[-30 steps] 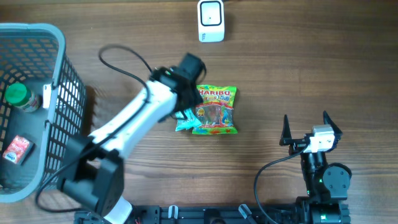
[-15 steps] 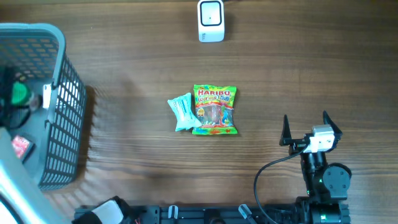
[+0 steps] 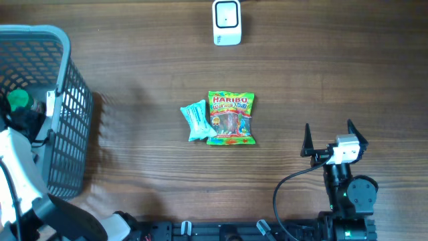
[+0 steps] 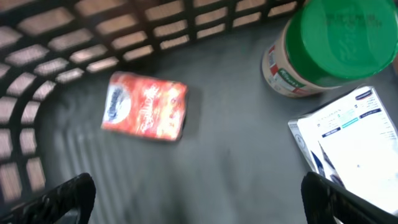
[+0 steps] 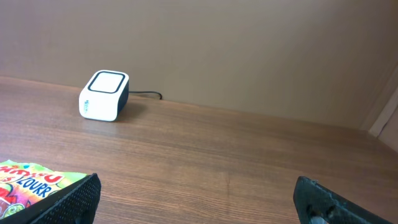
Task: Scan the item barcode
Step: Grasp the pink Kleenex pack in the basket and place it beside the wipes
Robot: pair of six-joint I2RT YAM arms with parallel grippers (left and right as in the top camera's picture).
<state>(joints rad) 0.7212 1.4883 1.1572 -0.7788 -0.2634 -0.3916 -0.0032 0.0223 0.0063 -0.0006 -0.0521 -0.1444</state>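
The left wrist view shows the floor of the grey mesh basket (image 4: pixel 37 37): a flat red packet (image 4: pixel 146 106) and a green-lidded jar (image 4: pixel 329 43), with the left gripper (image 4: pixel 199 202) spread wide over them. Overhead, the green Haribo sweet bag (image 3: pixel 231 118) lies mid-table, its logo end and long axis toward the white box scanner (image 3: pixel 227 21). The right gripper (image 3: pixel 329 138) gapes too.

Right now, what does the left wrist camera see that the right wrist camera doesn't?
Only the left wrist view shows the inside of the basket, with a red packet, a green-lidded jar and a white printed pack. Only the right wrist view shows the white scanner, a corner of the Haribo bag and the wooden table. Each shows its own gripper, the left gripper and the right gripper, open and holding nothing.
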